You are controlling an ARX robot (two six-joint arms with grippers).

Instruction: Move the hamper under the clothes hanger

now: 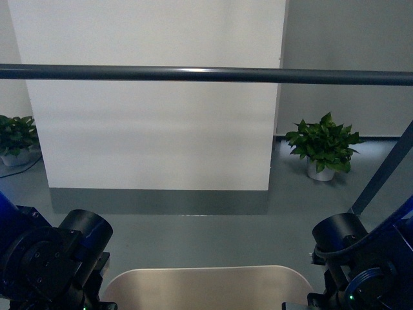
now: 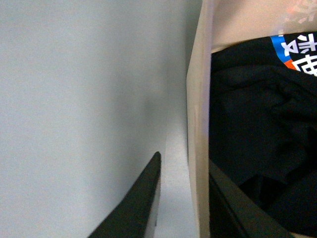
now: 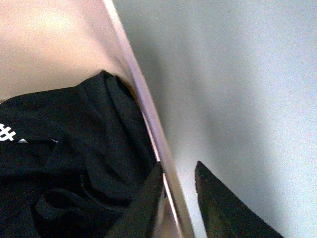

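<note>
The beige hamper [image 1: 206, 284] shows its far rim at the bottom of the front view, between my two arms. The clothes hanger's dark grey bar [image 1: 206, 74] runs across above it, with a slanted leg [image 1: 384, 171] at the right. My left gripper [image 2: 185, 183] is open and straddles the hamper's wall [image 2: 198, 124], one finger outside, one inside. My right gripper [image 3: 178, 181] is open and straddles the opposite wall [image 3: 143, 104] the same way. Dark clothes [image 2: 252, 129] with a printed patch lie inside; they also show in the right wrist view [image 3: 74, 148].
A white wall panel [image 1: 148, 129] with a grey base stands ahead. A potted plant [image 1: 322, 148] stands at the right, another plant [image 1: 16, 139] at the left edge. Grey floor [image 1: 213, 239] lies between the hamper and the panel.
</note>
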